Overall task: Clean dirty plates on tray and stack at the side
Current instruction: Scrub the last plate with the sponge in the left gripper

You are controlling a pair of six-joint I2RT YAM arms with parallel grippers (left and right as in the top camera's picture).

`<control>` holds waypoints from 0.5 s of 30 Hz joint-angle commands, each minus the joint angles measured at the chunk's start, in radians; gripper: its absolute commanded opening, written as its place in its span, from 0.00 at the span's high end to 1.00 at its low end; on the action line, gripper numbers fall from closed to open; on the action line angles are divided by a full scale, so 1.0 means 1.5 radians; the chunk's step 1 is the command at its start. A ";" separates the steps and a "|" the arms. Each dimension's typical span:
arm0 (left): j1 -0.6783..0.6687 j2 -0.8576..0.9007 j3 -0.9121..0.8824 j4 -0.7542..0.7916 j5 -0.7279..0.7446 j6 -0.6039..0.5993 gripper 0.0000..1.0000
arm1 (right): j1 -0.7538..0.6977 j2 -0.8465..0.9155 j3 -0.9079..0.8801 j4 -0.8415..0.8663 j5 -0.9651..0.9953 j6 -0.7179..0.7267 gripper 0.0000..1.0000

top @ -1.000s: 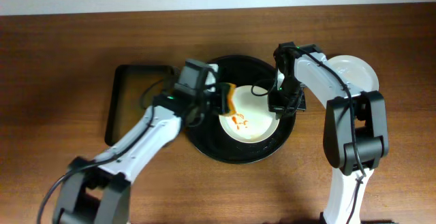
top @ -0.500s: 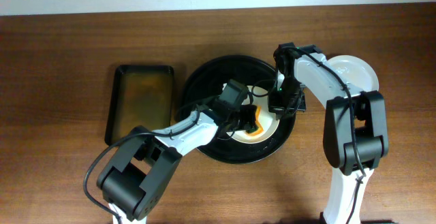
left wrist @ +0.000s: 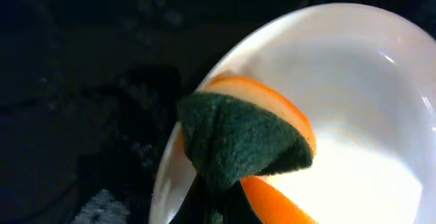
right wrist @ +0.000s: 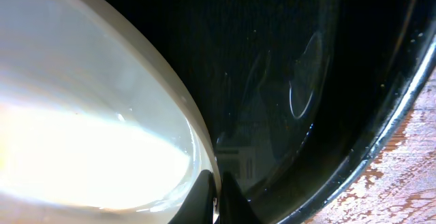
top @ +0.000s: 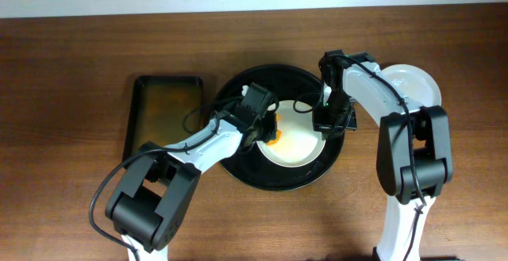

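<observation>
From above, the step in hand is scrubbing: the white plate (top: pixel 300 143) lies inside the tray (top: pixel 262 178), towards its right, and the left gripper (top: pixel 268 128) is clamped on a sponge (top: pixel 275 139) at the plate's left rim. The right gripper (top: pixel 324 122) pinches the plate's right rim to steady it. A second plate (top: pixel 417 82) sits on the table (top: pixel 63 71) just right of the tray, and a rectangular tray (top: pixel 133 122) of brownish liquid lies to the left. The left wrist view shows the sponge (left wrist: pixel 242 139), green face up over orange, folded against the plate's (left wrist: pixel 354 94) left wall; the fingers holding it are barely visible. In the right wrist view the fingertips close narrowly on the plate's (right wrist: pixel 88 135) edge, with the tray's rim (right wrist: pixel 381 108) beyond. A second ago orange smears marked the plate's middle; half a second ago the sponge was over them, and now it has drawn back to the left rim, leaving the middle looking clean. The right arm has not shifted. Next probably comes lifting the plate out onto the stack at the right.
</observation>
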State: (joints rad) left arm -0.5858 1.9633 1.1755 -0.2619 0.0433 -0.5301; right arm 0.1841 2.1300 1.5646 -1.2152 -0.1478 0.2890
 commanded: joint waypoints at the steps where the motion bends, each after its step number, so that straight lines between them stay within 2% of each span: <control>1: 0.017 0.010 0.014 -0.017 -0.115 0.036 1.00 | 0.004 -0.016 -0.005 -0.006 0.017 0.008 0.96; 7: 0.017 0.010 0.019 0.041 -0.154 0.038 1.00 | 0.004 -0.016 -0.005 -0.008 0.017 0.008 0.96; 9: 0.017 0.010 0.021 0.044 -0.201 0.038 1.00 | 0.004 -0.016 -0.005 -0.011 0.017 0.008 0.96; 12: 0.017 0.010 0.042 0.050 -0.206 0.038 1.00 | 0.004 -0.016 -0.005 -0.013 0.017 0.008 0.96; 15: 0.017 -0.018 0.056 0.049 -0.254 0.041 1.00 | 0.004 -0.016 -0.005 -0.013 0.017 0.008 0.96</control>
State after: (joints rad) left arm -0.5827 1.9640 1.2346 -0.1902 -0.2268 -0.4892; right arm 0.1871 2.1300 1.5650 -1.2232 -0.1734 0.2966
